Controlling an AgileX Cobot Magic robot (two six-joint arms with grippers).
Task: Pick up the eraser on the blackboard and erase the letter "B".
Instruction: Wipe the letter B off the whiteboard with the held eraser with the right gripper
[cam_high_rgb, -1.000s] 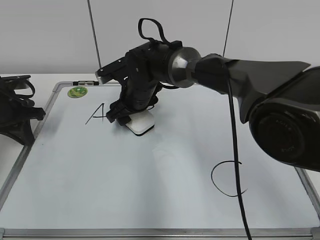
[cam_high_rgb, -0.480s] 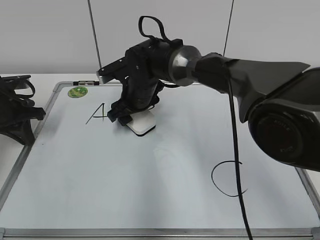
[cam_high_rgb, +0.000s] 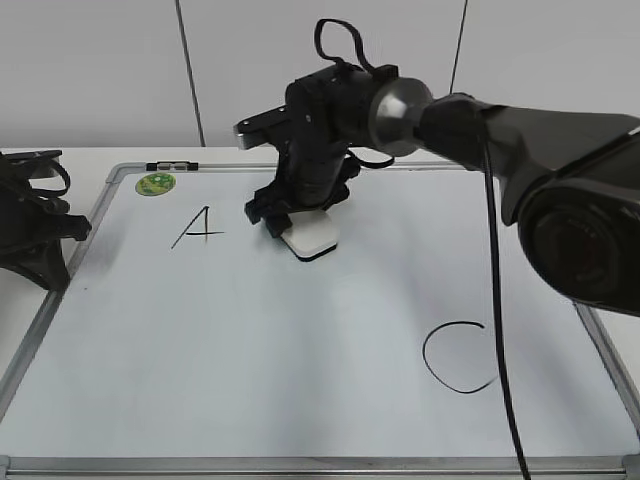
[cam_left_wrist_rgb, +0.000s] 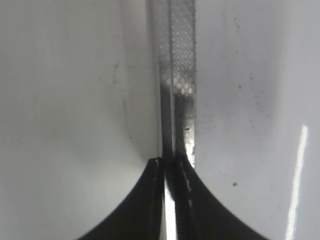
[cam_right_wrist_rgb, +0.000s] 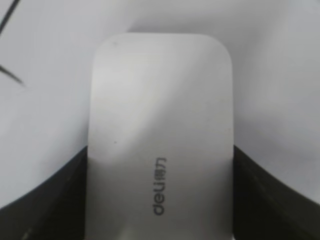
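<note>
The white eraser lies flat on the blackboard, right of the black letter "A". My right gripper is shut on the eraser and holds it by its long sides. In the right wrist view the eraser fills the frame between the two fingers of that gripper, with grey lettering on top. No letter "B" shows in any view. My left gripper rests at the board's left edge. Its jaws are shut over the silver frame.
A larger black "C" is drawn at the board's lower right. A round green sticker sits at the far left corner. Thin black strokes show at the upper left of the right wrist view.
My right gripper has slid the eraser to the right, away from the "A". The left arm has not moved.
</note>
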